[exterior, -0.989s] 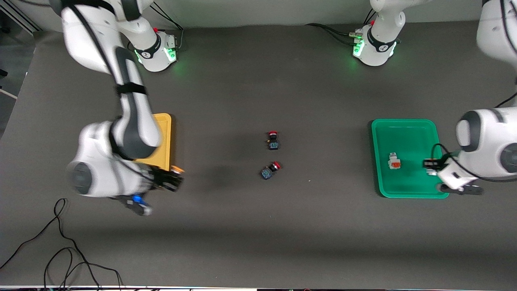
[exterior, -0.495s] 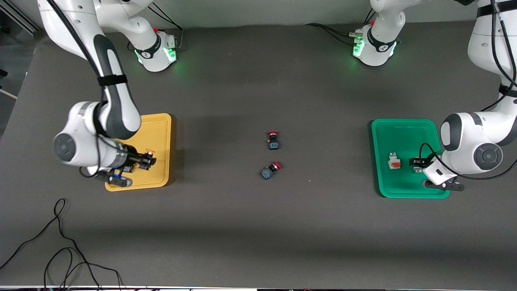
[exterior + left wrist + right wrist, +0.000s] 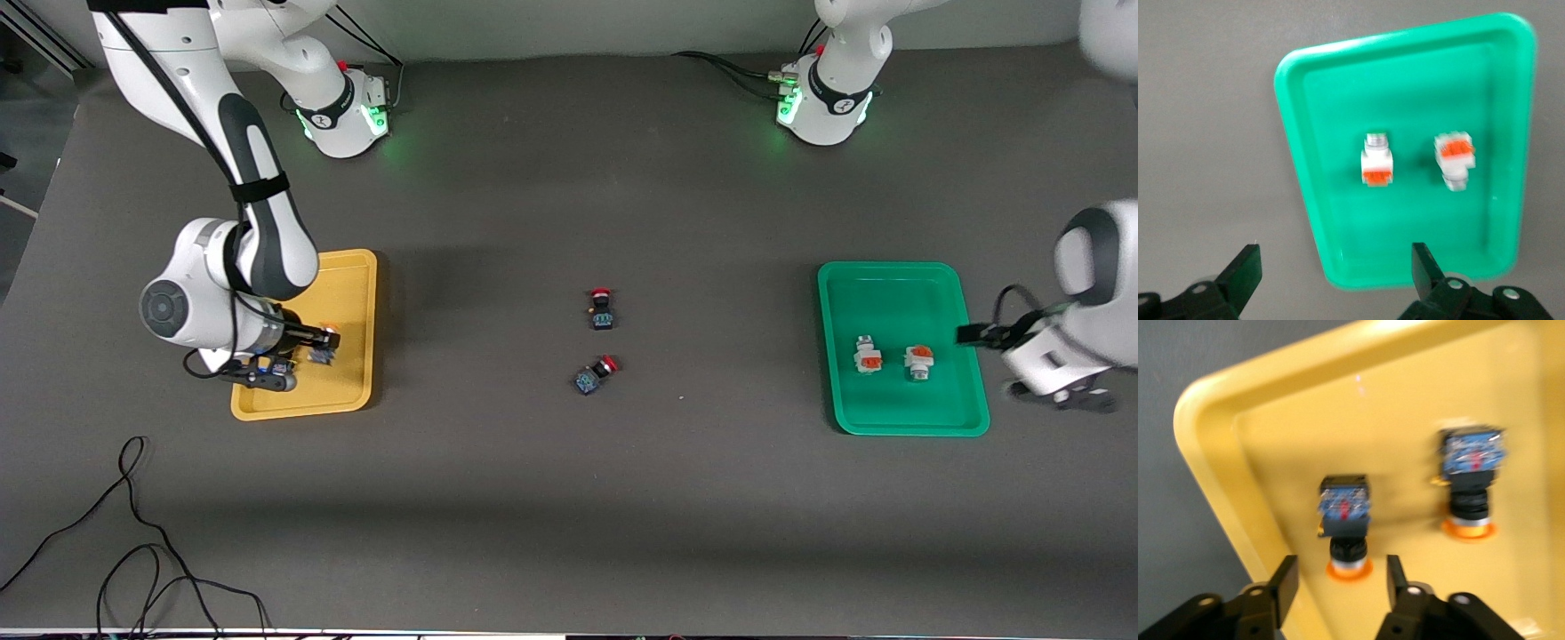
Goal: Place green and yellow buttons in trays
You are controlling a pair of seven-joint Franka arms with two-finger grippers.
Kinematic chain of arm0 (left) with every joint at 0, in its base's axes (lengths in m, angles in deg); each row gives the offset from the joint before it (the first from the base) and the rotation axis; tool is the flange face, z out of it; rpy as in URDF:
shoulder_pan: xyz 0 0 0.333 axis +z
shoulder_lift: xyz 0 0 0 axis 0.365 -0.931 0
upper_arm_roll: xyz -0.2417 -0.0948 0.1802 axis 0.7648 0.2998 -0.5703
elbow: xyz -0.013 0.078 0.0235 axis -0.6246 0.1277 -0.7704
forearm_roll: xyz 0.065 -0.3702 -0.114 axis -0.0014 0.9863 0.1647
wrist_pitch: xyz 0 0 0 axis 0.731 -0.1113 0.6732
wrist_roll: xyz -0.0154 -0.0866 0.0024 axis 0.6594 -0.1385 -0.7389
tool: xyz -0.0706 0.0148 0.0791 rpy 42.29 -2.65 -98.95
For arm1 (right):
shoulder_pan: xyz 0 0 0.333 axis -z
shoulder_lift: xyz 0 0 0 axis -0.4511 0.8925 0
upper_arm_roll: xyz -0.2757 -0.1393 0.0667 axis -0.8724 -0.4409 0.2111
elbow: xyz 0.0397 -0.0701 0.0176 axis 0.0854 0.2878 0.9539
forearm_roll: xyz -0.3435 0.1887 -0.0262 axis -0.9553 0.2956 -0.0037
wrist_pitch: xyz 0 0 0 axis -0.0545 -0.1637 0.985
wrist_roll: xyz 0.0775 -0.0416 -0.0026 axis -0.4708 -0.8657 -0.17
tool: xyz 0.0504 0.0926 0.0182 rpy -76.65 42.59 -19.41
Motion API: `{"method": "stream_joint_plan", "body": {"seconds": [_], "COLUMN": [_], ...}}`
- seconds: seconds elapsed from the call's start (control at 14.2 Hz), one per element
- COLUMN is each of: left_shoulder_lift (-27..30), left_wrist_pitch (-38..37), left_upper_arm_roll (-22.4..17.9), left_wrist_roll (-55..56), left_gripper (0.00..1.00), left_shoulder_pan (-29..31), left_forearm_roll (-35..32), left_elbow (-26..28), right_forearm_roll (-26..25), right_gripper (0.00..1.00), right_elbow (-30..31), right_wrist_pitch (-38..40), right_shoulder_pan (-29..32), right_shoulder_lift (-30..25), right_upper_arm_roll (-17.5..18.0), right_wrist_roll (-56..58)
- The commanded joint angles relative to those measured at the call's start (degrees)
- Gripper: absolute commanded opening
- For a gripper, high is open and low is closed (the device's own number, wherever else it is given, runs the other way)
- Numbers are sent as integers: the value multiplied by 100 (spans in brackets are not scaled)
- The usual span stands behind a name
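Observation:
The mustard yellow tray (image 3: 356,391) lies toward the right arm's end of the table. Two yellow-capped black-blue buttons (image 3: 1345,513) (image 3: 1469,477) lie in it; in the front view one shows beside the fingers (image 3: 322,355). My right gripper (image 3: 1341,580) (image 3: 311,342) is open and empty just above them. The bright green tray (image 3: 889,284) (image 3: 1338,220) holds two white-bodied buttons (image 3: 867,354) (image 3: 918,361), also in the left wrist view (image 3: 1377,160) (image 3: 1455,157). My left gripper (image 3: 1335,263) (image 3: 973,336) is open and empty, raised over the green tray's edge.
Two red-capped black-blue buttons (image 3: 602,309) (image 3: 594,374) lie on the dark table mat between the trays. Loose black cables (image 3: 133,533) lie at the table corner nearest the front camera at the right arm's end. Both arm bases stand along the table's edge farthest from the front camera.
My right gripper carried a yellow-capped button over the yellow tray and let it go there. My left gripper let go of the second white button in the green tray and drew back, rising.

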Motion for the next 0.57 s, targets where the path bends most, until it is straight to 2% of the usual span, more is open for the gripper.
{"method": "stream_joint_plan", "body": {"seconds": [0.0,0.21,0.35,0.42,0.49], "left_shoulder_lift": [585,762,928,1051,1148], "left_wrist_pitch": [-890,-1857,-2132,-2176,-2237], "left_upper_arm_roll": [57,92,101,66,40], "left_wrist_roll": [-280,-280,-227,-192,-88], "left_gripper": [100,100,100,100,100], "left_shoulder_pan": [51,-2,-72,-264,-440], "left_forearm_roll": [336,591,671,706,706], "left_elbow": [-291,-984,-1197,-1181,-1154], "right_forearm_roll": [-94,-358,-367,-384,-506], "right_gripper": [100,100,100,100,100], "right_elbow": [-289,-956,-1204,-1231,-1248], "right_wrist_pitch": [674,1492,1635,1670,1679], "right_shoulder_pan": [-77,-86,-104,18,341], "right_shoulder_lift": [-447,-545,-632,-755,-869], "right_upper_arm_roll": [-396,-695,-863,-802,-576], "right_wrist_roll": [184,166,122,122,122]}}
